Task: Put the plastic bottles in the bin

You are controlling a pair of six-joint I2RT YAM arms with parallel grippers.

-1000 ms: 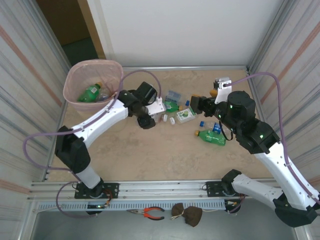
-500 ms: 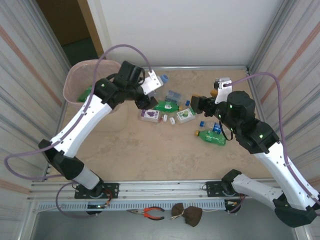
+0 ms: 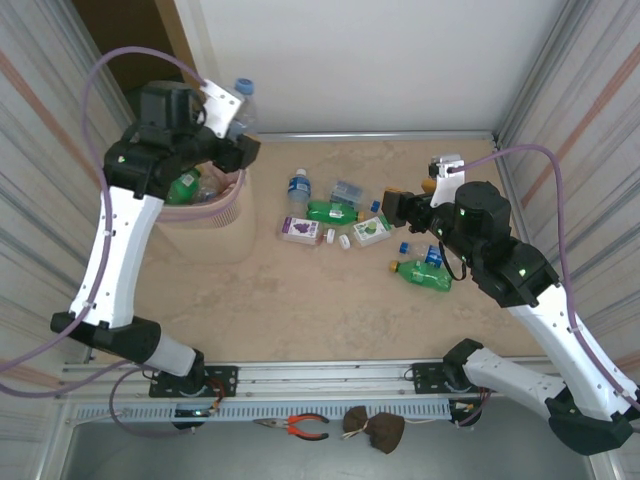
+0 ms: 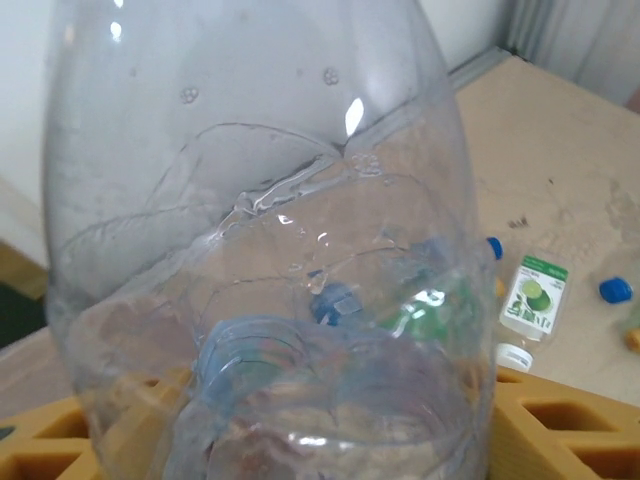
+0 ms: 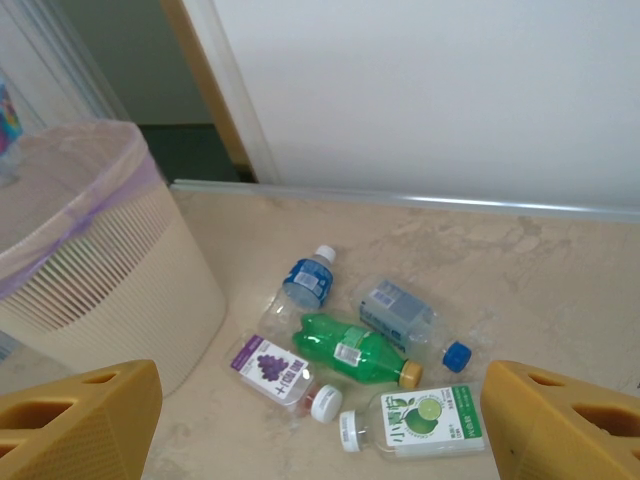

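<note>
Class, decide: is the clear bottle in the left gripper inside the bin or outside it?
Outside. The left gripper holds the clear bottle raised in the air near the rim of the bin.

Place: we take this for a robotics lab test cell, not a home or a shop.
Mounting: we see a left arm (image 3: 120, 240) and a right arm (image 3: 545, 310) bolted to an aluminium rail (image 3: 330, 378) at the near edge of the table (image 3: 300, 310).
Enclosure: ribbed panels (image 3: 50, 150) wall in both sides, with a plain white board (image 3: 370, 60) behind.
Cabling: purple hoses (image 3: 521, 148) loop off the arms.
Tools: red-handled pliers (image 3: 300, 427) lie on the front ledge (image 3: 450, 450).
Beyond: a wood-framed doorway (image 3: 120, 35) opens far left.
</note>
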